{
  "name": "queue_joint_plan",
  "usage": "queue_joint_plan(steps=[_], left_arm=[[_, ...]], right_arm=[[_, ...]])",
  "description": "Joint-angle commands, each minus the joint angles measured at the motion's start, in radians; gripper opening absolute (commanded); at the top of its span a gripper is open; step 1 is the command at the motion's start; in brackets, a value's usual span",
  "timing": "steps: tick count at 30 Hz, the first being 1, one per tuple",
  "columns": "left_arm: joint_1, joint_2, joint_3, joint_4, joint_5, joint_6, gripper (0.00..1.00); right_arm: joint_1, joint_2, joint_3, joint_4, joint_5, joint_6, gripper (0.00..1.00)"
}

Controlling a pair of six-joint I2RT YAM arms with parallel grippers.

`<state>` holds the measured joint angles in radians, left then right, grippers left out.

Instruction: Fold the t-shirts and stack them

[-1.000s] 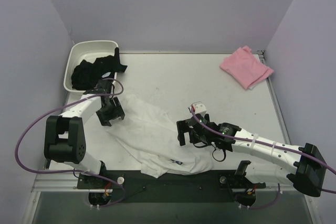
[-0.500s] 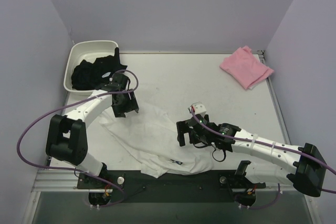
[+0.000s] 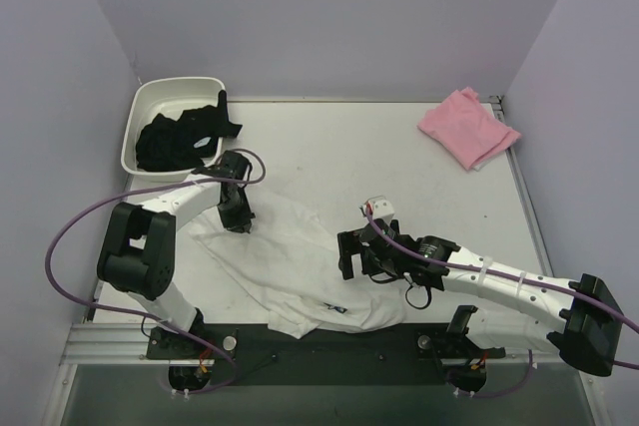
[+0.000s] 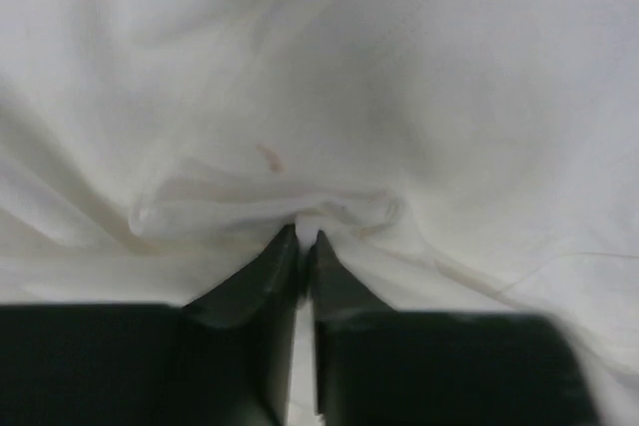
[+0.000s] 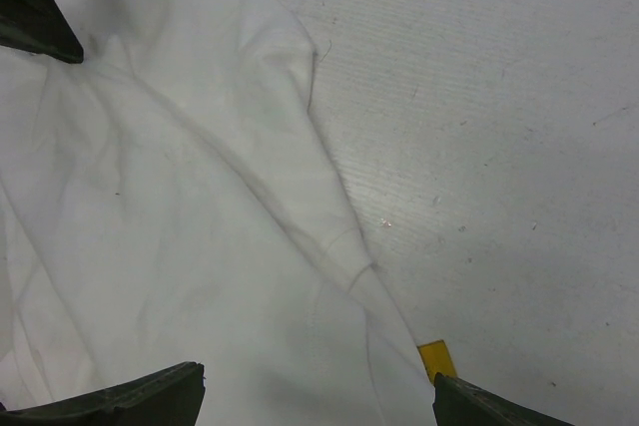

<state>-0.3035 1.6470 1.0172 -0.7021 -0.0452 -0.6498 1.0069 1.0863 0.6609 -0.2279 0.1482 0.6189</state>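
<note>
A white t-shirt (image 3: pixel 290 266) lies crumpled across the near left of the table. My left gripper (image 3: pixel 238 218) sits at the shirt's far left edge. In the left wrist view its jaws (image 4: pixel 303 238) are shut, pinching a small bunched fold of the white t-shirt (image 4: pixel 270 197). My right gripper (image 3: pixel 351 254) hovers over the shirt's right edge, jaws wide open, nothing between them (image 5: pixel 319 408). A yellow neck tag (image 5: pixel 435 358) shows at the white t-shirt's (image 5: pixel 180 246) edge. A pink t-shirt (image 3: pixel 467 129) lies folded at the far right corner.
A white tub (image 3: pixel 150 107) at the far left corner holds black clothing (image 3: pixel 185 139), some draped over its rim. Purple walls close in the back and both sides. Purple cables loop from each arm.
My left gripper moved right along the shirt's left edge, then shut on a fold of the fabric. The right arm has barely moved and stays open.
</note>
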Motion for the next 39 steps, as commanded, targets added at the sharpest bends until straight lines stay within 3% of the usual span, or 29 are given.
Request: queue_joint_plan(steps=[1, 6, 10, 11, 14, 16, 22, 30, 31, 32, 33, 39], left_arm=[[0.012, -0.004, -0.009, 0.044, -0.022, 0.001, 0.0], [0.012, -0.113, 0.053, 0.0, -0.027, 0.016, 0.0], [0.007, -0.231, 0.297, -0.138, -0.01, 0.033, 0.0], [0.006, -0.28, 0.426, -0.172, -0.01, 0.041, 0.0], [0.004, -0.408, 0.575, -0.29, -0.024, 0.067, 0.0], [0.006, -0.484, 0.572, -0.348, -0.031, 0.068, 0.0], [0.006, -0.85, 0.334, -0.457, -0.063, 0.009, 0.0], [0.009, -1.058, 0.278, -0.642, -0.101, -0.08, 0.0], [0.009, -1.102, 0.259, -0.648, -0.075, -0.088, 0.14], [0.013, -1.122, 0.244, -0.658, -0.065, -0.097, 0.82], [0.017, -1.136, 0.235, -0.659, -0.061, -0.093, 0.97], [0.026, -1.069, 0.236, -0.588, -0.052, -0.027, 0.97]], right_arm=[[-0.001, -0.022, -0.007, -0.017, 0.01, 0.013, 1.0], [-0.001, -0.026, -0.004, -0.047, 0.03, 0.013, 1.0], [-0.002, -0.026, 0.005, -0.06, 0.047, 0.007, 1.0], [0.001, -0.026, 0.012, -0.063, 0.048, 0.007, 1.0], [0.004, -0.032, 0.02, -0.086, 0.057, 0.004, 1.0], [0.004, -0.042, 0.017, -0.088, 0.065, 0.004, 1.0], [0.007, -0.034, 0.006, -0.094, 0.067, 0.005, 1.0], [0.018, 0.006, 0.048, -0.106, 0.076, -0.007, 1.0], [0.019, 0.009, 0.052, -0.11, 0.076, -0.008, 1.0], [0.021, 0.011, 0.054, -0.11, 0.083, -0.008, 1.0], [0.019, 0.012, 0.055, -0.11, 0.085, -0.01, 1.0], [0.018, 0.076, 0.144, -0.099, 0.082, -0.048, 1.0]])
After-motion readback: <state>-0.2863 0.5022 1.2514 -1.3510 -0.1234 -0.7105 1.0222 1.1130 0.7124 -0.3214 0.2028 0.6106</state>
